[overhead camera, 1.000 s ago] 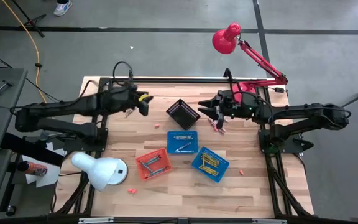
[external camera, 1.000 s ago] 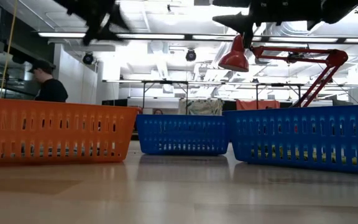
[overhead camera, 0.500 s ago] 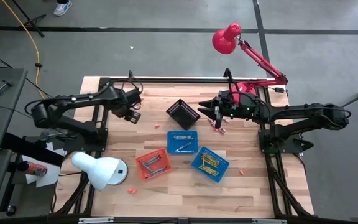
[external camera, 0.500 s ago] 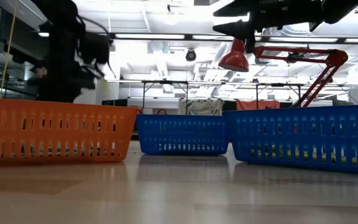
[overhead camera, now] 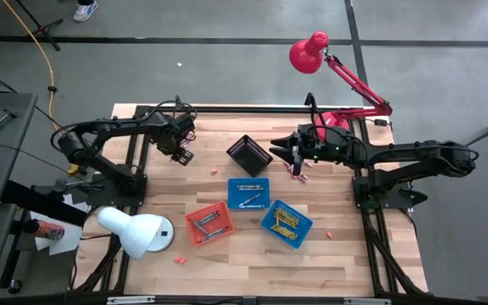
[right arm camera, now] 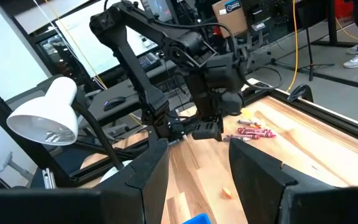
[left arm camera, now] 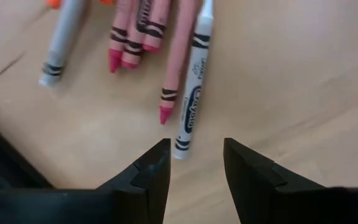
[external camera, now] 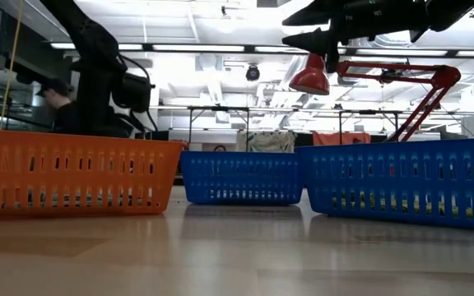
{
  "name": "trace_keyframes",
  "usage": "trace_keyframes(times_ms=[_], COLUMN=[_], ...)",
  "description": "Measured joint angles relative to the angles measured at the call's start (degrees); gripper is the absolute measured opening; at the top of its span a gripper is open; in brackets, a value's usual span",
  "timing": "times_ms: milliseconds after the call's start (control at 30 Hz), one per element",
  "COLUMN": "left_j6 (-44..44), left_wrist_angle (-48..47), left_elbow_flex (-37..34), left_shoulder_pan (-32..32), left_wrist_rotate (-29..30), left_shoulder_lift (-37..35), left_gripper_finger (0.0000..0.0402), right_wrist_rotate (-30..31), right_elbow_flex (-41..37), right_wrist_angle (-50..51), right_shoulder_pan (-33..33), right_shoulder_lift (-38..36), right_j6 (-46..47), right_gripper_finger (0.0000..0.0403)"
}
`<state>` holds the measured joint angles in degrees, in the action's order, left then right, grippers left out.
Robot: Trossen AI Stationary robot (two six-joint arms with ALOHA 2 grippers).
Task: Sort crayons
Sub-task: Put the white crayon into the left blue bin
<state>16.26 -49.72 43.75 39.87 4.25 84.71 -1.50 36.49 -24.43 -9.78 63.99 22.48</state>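
- The wooden table (overhead camera: 329, 254) is carrying everything, with both arms reaching in from its sides.
- The white lamp (overhead camera: 134, 231) is sitting at about 8 o'clock on the table; the red lamp (overhead camera: 308, 52) is leaning over at 1 o'clock.
- Four mesh baskets are lying around the middle: a black basket (overhead camera: 249, 154) toward 12 o'clock, a blue basket (overhead camera: 248, 193) at centre, a second blue basket (overhead camera: 285, 223) at 5 o'clock and an orange basket (overhead camera: 208, 224) at 7 o'clock.
- The left gripper (left arm camera: 194, 163) is hovering low at 10 o'clock, its fingers spread and pinching nothing, just short of a cluster of crayons (left arm camera: 166, 59) lying on the wood: pink ones and a white crayon (left arm camera: 193, 99).
- The right gripper (overhead camera: 295, 158) is hanging at 1 o'clock beside the black basket, fingers spread, empty.
- A loose crayon (overhead camera: 329, 233) is lying at 4 o'clock, another crayon (overhead camera: 179, 258) at 7 o'clock.
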Motion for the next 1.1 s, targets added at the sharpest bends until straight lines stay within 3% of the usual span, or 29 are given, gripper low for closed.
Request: trace_keyframes(times_ms=[500,733,867,1100], left_j6=[-5.90,-9.33,-9.18,-10.37], left_wrist_angle=[0.81,-0.19,-1.21,-2.88], left_elbow_flex=[0.22,0.22,0.14,-0.04], left_shoulder_pan=[0.00,0.03,0.10,-0.79], left_wrist_rotate=[0.48,-1.80,-3.65,-18.84], left_shoulder_lift=[7.53,7.77,6.74,-0.34], left_gripper_finger=[0.0105,0.0019,0.0010,0.0002], right_wrist_rotate=[0.02,0.02,0.02,0.02], right_elbow_flex=[0.00,0.00,0.00,0.04], right_wrist_angle=[0.31,0.31,0.28,0.24], right_shoulder_pan=[0.00,0.00,0.00,0.02], right_shoulder_lift=[0.00,0.00,0.00,0.00], right_j6=[0.04,0.04,0.04,0.06], right_gripper_finger=[0.0162,0.0162,0.0162,0.0162])
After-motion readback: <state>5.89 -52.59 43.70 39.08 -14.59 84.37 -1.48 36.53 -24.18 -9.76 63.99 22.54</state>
